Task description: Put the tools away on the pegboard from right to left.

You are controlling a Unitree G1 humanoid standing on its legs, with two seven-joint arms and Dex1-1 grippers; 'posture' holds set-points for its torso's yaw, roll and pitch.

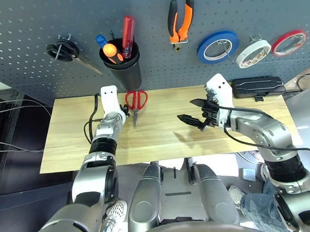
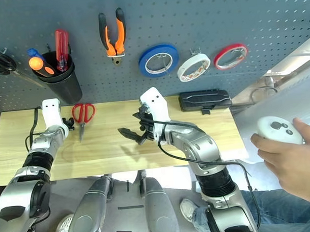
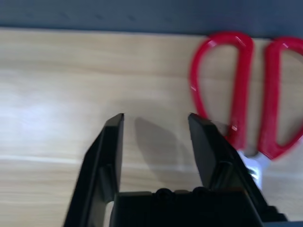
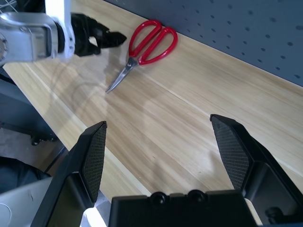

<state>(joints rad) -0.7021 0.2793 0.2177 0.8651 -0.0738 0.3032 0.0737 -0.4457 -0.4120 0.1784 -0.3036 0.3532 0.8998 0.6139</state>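
Progress: three of the four tools look put away on the pegboard; judged from that, the task is near its end with one tool left.
Done, tape: the whitish tape roll hangs on a hook between the blue tape roll and the red tape roll.
Done, pliers: the orange-and-black pliers hang on the pegboard, to the left of the blue tape roll.
Done, screwdriver: the slim screwdriver stands in the black cup, beside a red-handled screwdriver.
Left: the red scissors lie flat on the tabletop, just below the black cup, blades pointing away from the pegboard.
Left gripper: jaws apart and empty, low over the tabletop just beside the red scissors, not touching them.
Right gripper: jaws wide apart and empty, above the tabletop, well to the right of the red scissors.
Counts: three tape rolls; two pairs of scissors, counting the black scissors hung left of the cup; one pair of pliers; one black case at the tabletop's back edge.
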